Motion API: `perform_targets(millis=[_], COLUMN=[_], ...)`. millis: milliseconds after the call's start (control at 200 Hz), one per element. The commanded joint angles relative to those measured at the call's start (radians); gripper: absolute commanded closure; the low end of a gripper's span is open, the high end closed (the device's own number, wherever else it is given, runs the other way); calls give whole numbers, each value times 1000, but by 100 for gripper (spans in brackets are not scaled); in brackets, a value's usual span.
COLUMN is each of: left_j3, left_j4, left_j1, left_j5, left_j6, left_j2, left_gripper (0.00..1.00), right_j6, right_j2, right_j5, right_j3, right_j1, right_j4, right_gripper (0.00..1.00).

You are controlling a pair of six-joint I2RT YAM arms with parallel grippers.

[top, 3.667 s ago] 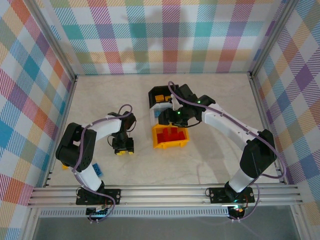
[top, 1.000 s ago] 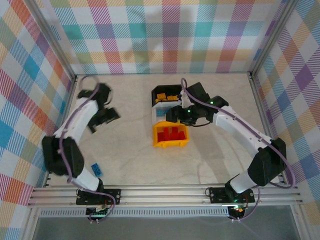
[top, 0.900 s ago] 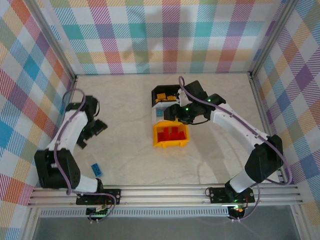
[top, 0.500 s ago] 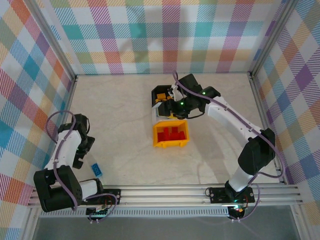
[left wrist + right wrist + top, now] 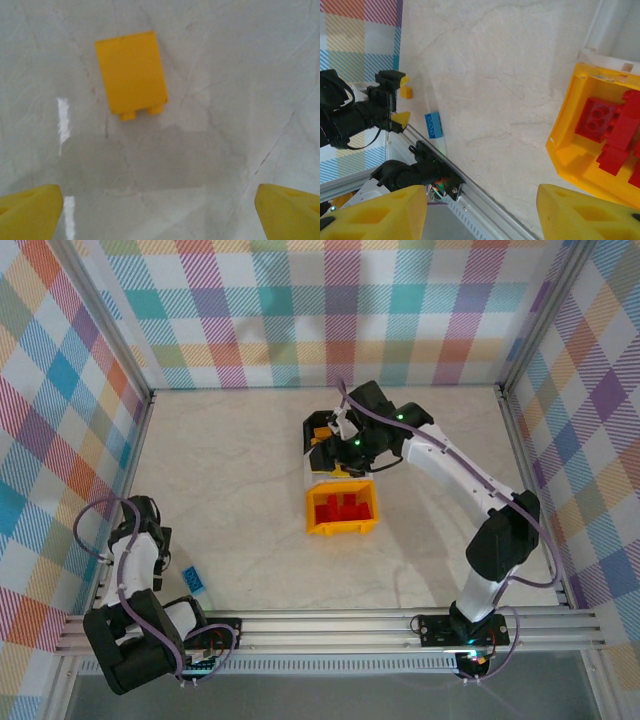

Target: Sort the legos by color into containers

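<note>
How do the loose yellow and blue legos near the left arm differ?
Colour: the yellow lego against the blue lego. Pose: the yellow lego lies on its side, studs pointing sideways; the blue lego seems studs-up. Place: the yellow lego lies ahead of the open left claw; the blue lego lies beside the near rail. Both lie loose on the table.

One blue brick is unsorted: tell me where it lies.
In the top view the blue lego lies near-left on the table, by the front rail, beside the left arm.
</note>
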Motion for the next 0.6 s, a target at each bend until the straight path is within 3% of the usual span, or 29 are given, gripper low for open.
perform_targets(millis=[0,135,415,595], left_j3=[-21,-11,-48,-60], left_j4=[137,172,247,313], left_j1=[46,79,238,276], left_j5=[4,-12,43,60], left_j6=[66,101,116,145], left_j2=[11,42,129,208], left_gripper=[3,4,7,9], right_j6=[-26,-27,-30,-10], right_j2=[18,36,70,73], right_j5=[-35,-44,-64,-80], right_j3=[49,71,126,128], right_j1=[15,23,28,29], right_j4=[-54,-68,-98,-84], right_gripper=[39,39,39,39])
